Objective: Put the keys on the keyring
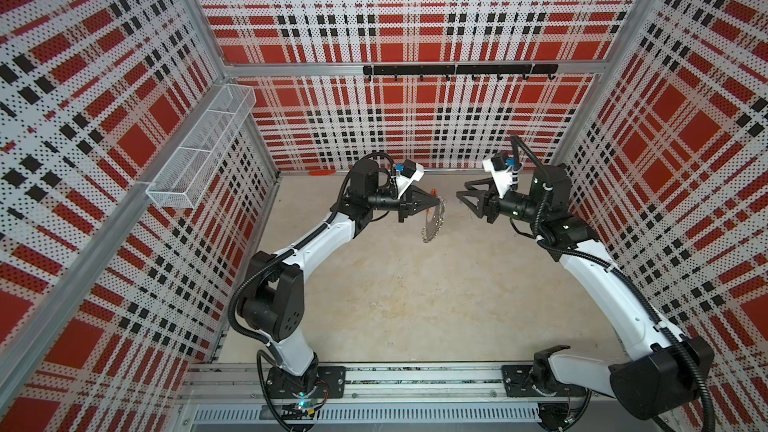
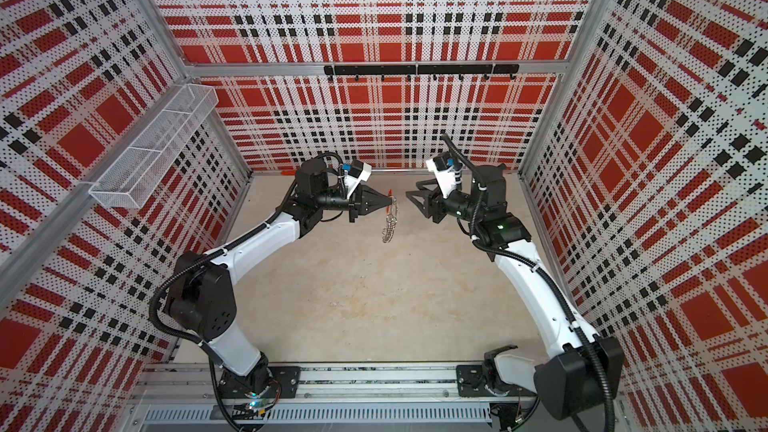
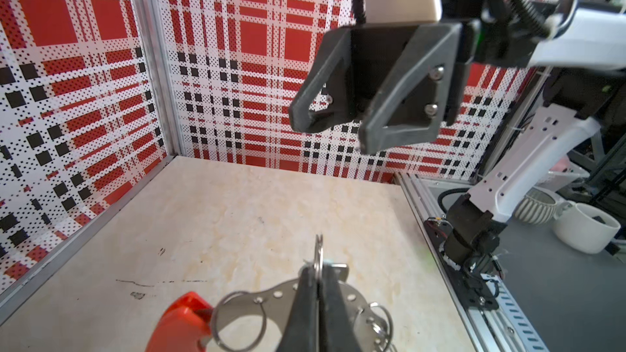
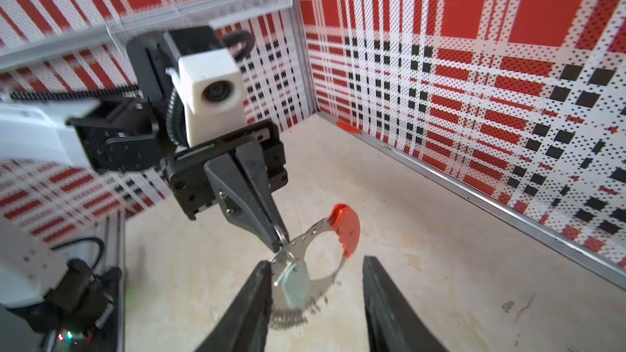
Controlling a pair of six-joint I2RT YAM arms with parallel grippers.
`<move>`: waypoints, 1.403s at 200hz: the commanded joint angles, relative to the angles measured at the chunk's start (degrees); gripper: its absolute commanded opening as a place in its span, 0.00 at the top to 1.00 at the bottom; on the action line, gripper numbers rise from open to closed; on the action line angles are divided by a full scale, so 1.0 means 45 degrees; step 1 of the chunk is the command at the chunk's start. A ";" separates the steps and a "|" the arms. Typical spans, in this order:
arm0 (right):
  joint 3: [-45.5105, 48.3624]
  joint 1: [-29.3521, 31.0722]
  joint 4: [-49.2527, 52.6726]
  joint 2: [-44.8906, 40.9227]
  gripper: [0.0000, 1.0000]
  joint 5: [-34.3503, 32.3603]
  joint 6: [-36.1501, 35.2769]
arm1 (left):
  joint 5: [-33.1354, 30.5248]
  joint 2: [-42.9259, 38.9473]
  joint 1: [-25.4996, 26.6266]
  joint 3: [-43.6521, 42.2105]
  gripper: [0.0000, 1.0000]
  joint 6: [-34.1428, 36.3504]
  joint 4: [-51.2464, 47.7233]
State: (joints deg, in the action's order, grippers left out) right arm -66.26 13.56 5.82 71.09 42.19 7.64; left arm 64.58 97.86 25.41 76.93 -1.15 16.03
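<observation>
The keyring (image 1: 434,222) is a thin metal hoop with a red plastic section (image 4: 347,228) and small wire loops along its rim. It hangs above the table from my left gripper (image 1: 438,201), which is shut on its upper rim. In the left wrist view the fingers (image 3: 305,299) pinch the perforated band with a wire loop sticking out between them. The keys' pale teal tag (image 4: 295,286) dangles at the hoop just below that grip; the key itself is blurred. My right gripper (image 1: 463,197) stands open to the right of the hoop, touching nothing, its jaws wide either side of the tag.
A white mesh basket (image 1: 203,147) hangs on the left wall and a black hook rail (image 1: 457,69) runs along the back wall. A small orange piece (image 1: 322,172) lies at the foot of the back wall. Patterned walls close three sides.
</observation>
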 commanded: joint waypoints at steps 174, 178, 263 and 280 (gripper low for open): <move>0.1861 0.0227 -1.3037 0.2855 0.66 0.4557 0.8968 | 0.0636 -0.0349 0.0329 0.0298 1.00 -0.3284 0.4227; 0.1866 0.0228 -1.3210 0.2906 0.68 0.4580 0.9122 | 0.0645 -0.0358 0.0325 0.0289 1.00 -0.3374 0.4355; 0.2086 0.0775 -1.4804 0.3350 1.00 0.4609 1.0286 | 0.0755 -0.0322 0.0313 -0.0102 1.00 -0.4881 0.6340; 0.2102 0.0867 -1.5364 0.3624 1.00 0.4580 1.0954 | 0.0728 -0.0322 0.0345 -0.0139 1.00 -0.4956 0.6525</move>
State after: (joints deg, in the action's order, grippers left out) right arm -56.51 15.92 -58.26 85.23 63.00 52.69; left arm 67.07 97.34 25.98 76.77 -21.04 40.69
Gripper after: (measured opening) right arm 0.052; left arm 0.043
